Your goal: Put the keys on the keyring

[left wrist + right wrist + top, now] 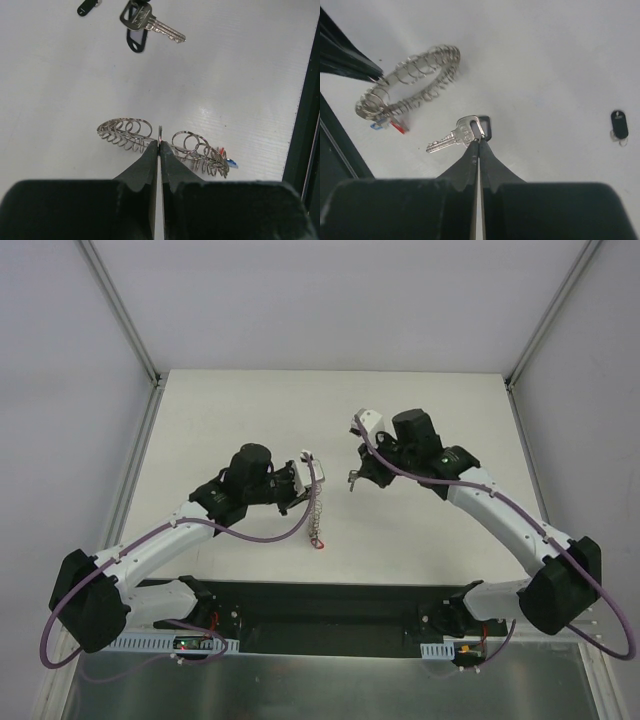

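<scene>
Nearest us, we find the left gripper (159, 144) clenched on the rim of the keyring (125, 131), and near the keyring the right gripper (479, 141) pinching a key (451, 142), judged light and slippery, by its head.

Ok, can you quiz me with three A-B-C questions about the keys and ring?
1. Where is the small black oblong tag? A on the white table; B on the ring; C between fingers.
2. The little tags on the grey metal ring with wire loops are: A green, yellow; B blue, red; C pink, white.
3. The right fingers are: A wide open; B shut on nothing; C shut on the silver key.
Answers: A, it lies alone there; B, seen at its rim; C, they clamp it.
</scene>
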Available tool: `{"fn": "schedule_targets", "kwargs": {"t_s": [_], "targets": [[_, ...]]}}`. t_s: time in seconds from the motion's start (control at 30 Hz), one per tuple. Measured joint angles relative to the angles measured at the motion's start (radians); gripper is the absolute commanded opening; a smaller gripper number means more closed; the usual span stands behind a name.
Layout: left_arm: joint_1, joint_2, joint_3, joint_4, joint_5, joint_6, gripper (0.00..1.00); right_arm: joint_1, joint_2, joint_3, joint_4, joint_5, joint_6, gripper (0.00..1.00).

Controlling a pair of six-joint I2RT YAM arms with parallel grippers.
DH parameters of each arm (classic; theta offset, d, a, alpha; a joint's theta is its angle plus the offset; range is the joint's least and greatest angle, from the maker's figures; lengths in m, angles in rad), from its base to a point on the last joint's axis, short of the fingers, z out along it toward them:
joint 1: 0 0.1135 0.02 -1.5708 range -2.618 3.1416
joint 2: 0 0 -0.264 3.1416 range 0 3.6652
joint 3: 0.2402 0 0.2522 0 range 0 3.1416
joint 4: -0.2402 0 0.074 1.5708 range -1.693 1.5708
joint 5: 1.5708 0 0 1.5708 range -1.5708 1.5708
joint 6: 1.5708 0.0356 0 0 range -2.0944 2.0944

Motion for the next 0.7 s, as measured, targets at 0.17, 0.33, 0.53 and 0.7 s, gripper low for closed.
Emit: {"fn": "schedule_targets", "kwargs": {"t_s": [0.17,0.33,0.53,0.7], "targets": [[0.0,-0.003,-0.007,0.04,-0.03,-0.027,0.0,-0.108,0.041,-0.053,-0.051,0.03,0.084,0.01],[-0.001,-0.008,-0.023,0.04,-0.098,-0.028,0.0,-0.135,0.082,-0.091,-0.111,0.096,0.19,0.01],[-0.007,-0.008,-0.023,0.039,-0.133,-0.011,0.0,-0.118,-0.004,-0.192,-0.082,0.181,0.214,0.01],[-0.02,-0.008,-0.023,0.039,-0.132,0.004,0.0,-0.127,-0.097,-0.282,-0.016,0.089,0.199,0.01]]}}
